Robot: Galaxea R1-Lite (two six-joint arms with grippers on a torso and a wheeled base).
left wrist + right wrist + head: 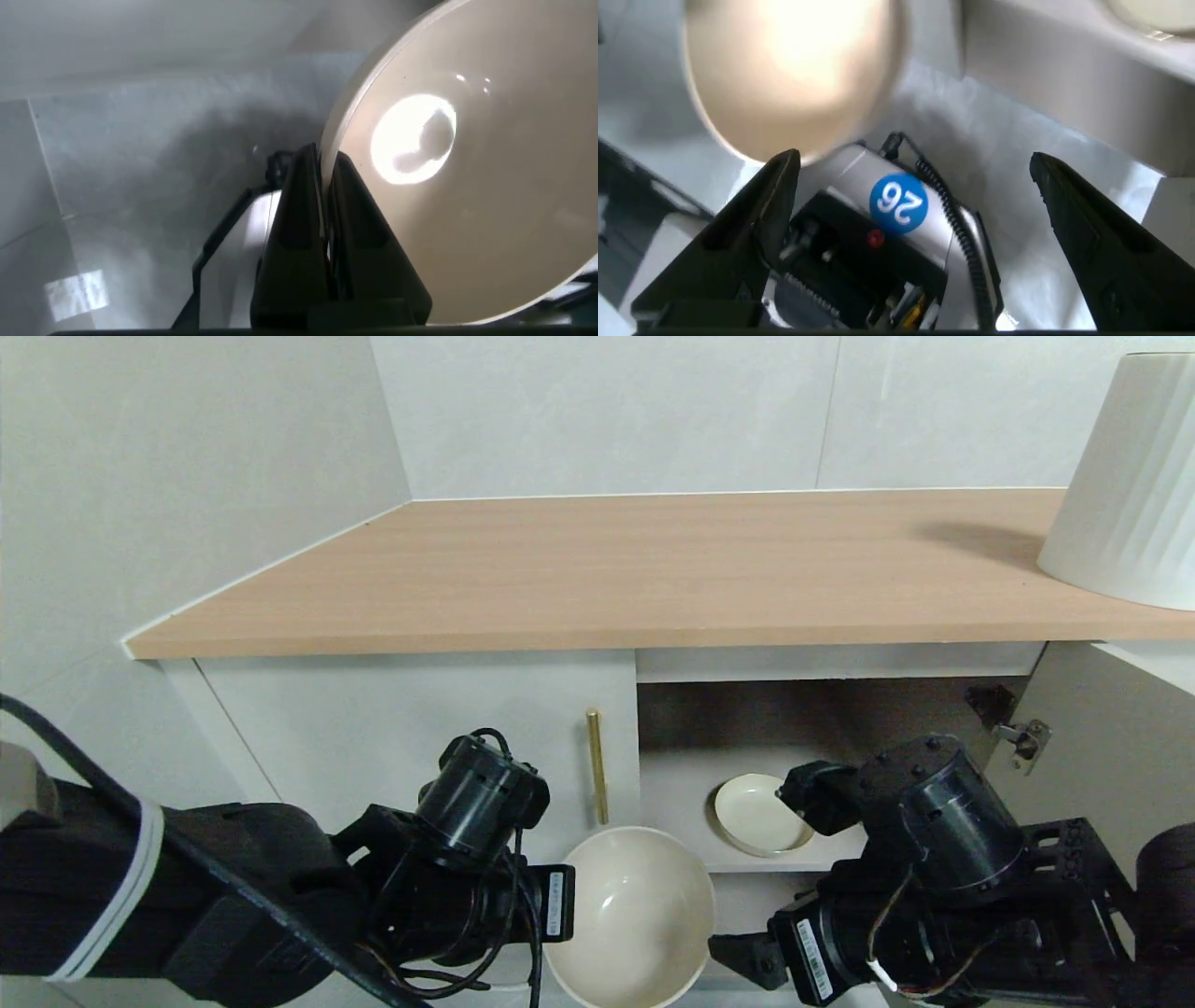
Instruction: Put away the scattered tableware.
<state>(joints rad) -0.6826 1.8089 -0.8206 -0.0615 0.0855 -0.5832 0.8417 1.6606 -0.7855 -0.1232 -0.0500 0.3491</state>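
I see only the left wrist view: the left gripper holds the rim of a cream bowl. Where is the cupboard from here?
Observer: The large cream round bowl hangs before the white cabinet, at the left edge of its open compartment.
Operator: Is that shelf free?
Observer: No, a small cream round dish lies on it.
Operator: And the right gripper?
Observer: It is open and holds nothing.

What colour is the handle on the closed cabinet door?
The handle is brassy gold, clearest in the head view.
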